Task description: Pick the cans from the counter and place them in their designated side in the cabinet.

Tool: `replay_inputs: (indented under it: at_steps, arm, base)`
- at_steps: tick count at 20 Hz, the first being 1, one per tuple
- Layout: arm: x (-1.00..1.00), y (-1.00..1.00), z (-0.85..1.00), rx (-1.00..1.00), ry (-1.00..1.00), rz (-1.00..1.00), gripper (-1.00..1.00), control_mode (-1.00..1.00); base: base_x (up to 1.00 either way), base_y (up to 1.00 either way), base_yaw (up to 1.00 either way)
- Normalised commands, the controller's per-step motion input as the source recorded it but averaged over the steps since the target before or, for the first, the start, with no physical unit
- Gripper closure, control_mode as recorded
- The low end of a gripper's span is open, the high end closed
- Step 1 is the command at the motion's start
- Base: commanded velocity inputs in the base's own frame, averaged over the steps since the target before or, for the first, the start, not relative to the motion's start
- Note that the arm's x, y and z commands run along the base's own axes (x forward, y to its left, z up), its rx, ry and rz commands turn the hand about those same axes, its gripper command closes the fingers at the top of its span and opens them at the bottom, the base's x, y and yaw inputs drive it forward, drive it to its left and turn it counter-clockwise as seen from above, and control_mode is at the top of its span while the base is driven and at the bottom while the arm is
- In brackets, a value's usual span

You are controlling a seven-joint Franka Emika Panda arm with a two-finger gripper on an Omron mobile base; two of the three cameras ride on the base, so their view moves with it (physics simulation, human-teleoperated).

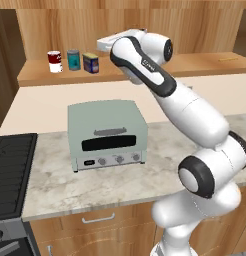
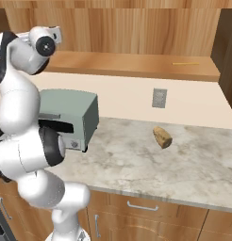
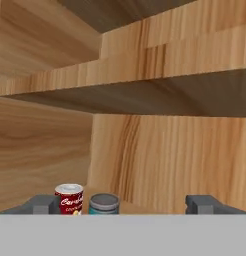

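Three cans stand on the left end of the cabinet (image 1: 42, 76) shelf. The teal can (image 1: 73, 59) has a silvery top, and the shorter dark blue and yellow can (image 1: 91, 63) stands just right of it. My gripper (image 1: 103, 45) hovers at shelf height, close to the right of the dark blue can and slightly above it. In the hand view the fingertips (image 3: 42, 204) stand wide apart, so the gripper (image 3: 124, 205) is open with nothing between them. The teal can (image 3: 104, 203) shows ahead, low between the tips. The counter (image 1: 100, 182) lies below.
A red-and-white can (image 1: 55, 61) stands left of the teal one. A mint-green toaster oven (image 1: 106, 132) sits on the counter under the arm, with a black stove top (image 1: 10, 170) at its left. A brown lump (image 2: 162, 137) lies on the counter at right, below a wall outlet (image 2: 159, 98).
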Motion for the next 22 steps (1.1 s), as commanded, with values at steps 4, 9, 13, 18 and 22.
replay_inputs:
  at_steps: [4,9,13,18,22]
  arm:
    - [-0.74,-0.45,0.14,0.00,-0.16,0.04,-1.00,-1.00]
    - [-0.80,-0.42,0.07,0.00,-0.14,0.02,-1.00,-1.00]
    - [-0.78,-0.36,0.03,-0.01,-0.13,0.02,-1.00,-1.00]
    - [-0.76,-0.35,0.01,-0.01,-0.12,0.02,-1.00,-1.00]
    - [-0.75,-0.35,0.01,-0.01,-0.12,0.02,-1.00,-1.00]
  base:
    - [0.00,0.00,0.00]
    - [0.00,0.00,0.00]
    - [0.00,0.00,0.00]
    - [0.00,0.00,0.00]
    - [0.00,0.00,0.00]
